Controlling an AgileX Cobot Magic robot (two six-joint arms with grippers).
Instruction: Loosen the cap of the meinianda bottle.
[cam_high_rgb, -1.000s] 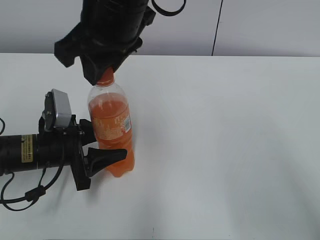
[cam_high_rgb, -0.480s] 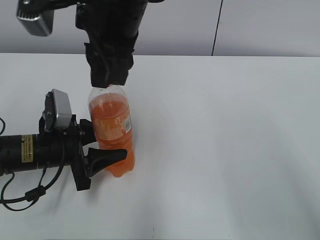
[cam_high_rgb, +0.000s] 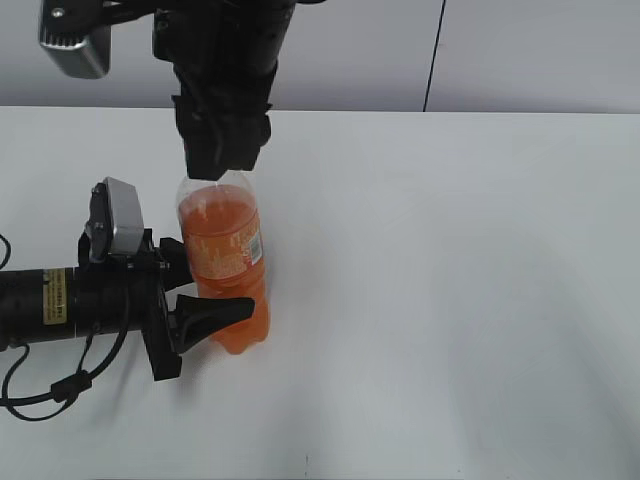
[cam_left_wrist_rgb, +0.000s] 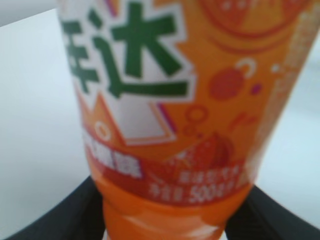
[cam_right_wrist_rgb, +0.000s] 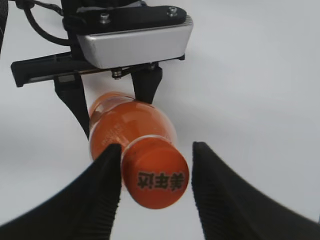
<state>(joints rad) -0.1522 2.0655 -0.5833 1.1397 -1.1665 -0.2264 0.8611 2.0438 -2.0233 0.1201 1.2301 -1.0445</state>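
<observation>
Standing upright on the white table, the tall clear plastic meinianda bottle of orange drink is seen in the exterior view, clamped low on its body by the fingers of the left gripper, whose arm lies flat along the table from the left. The right gripper hangs straight down over the bottle's top, hiding it.

In the left wrist view, the bottle's orange printed label fills the frame, with black fingers pressed against both sides.

In the right wrist view, the small round orange plastic cap is seen between the right gripper's ribbed fingers; one finger touches it, the other stands apart.
</observation>
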